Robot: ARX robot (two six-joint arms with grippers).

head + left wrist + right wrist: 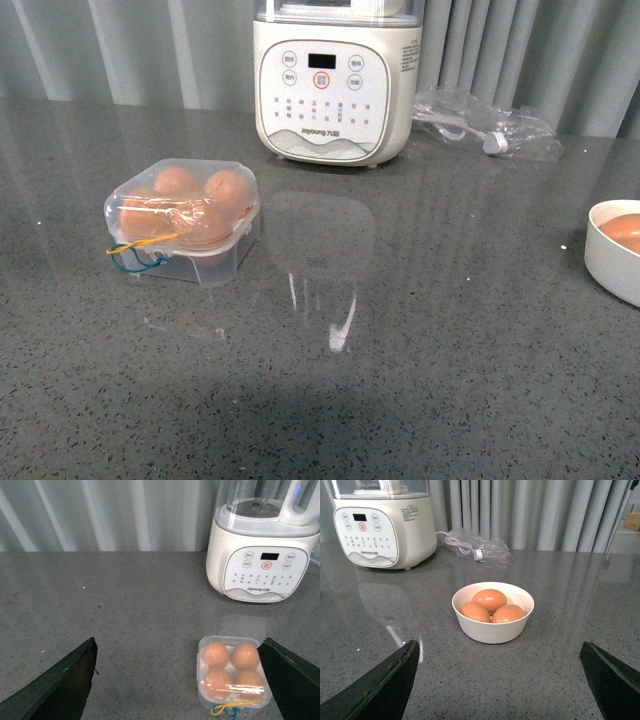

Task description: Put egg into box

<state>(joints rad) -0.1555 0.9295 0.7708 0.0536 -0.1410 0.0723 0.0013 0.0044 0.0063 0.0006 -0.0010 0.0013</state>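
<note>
On my left wrist camera the left gripper [177,680] has its fingers [65,685] spread wide with nothing between them, hanging above the grey table [125,605]. The box [233,672] sits just inside the far finger, lid shut, with four brown eggs in its cups; I cannot tell which of them is the task's egg [216,654], so I mark one. A yellow and blue band trails from the box's near edge.

On the right wrist camera the right gripper [497,680] is likewise wide apart and empty, over open table. Ahead of it, between the finger lines, stands a white bowl [493,627] holding three more brown eggs.

From the front view neither arm shows. The box [183,220] lies on the left part of the table, the bowl [612,250] at the right edge, well apart. Behind them, against the curtain, stands a cream appliance [335,85] with a button panel, a small dark display and the brand "Joyoung" under the buttons; the smaller print is too fine to read. Beside it lies a clear plastic bag [490,125] with a white cable inside. Nothing stands between either gripper and its container.
</note>
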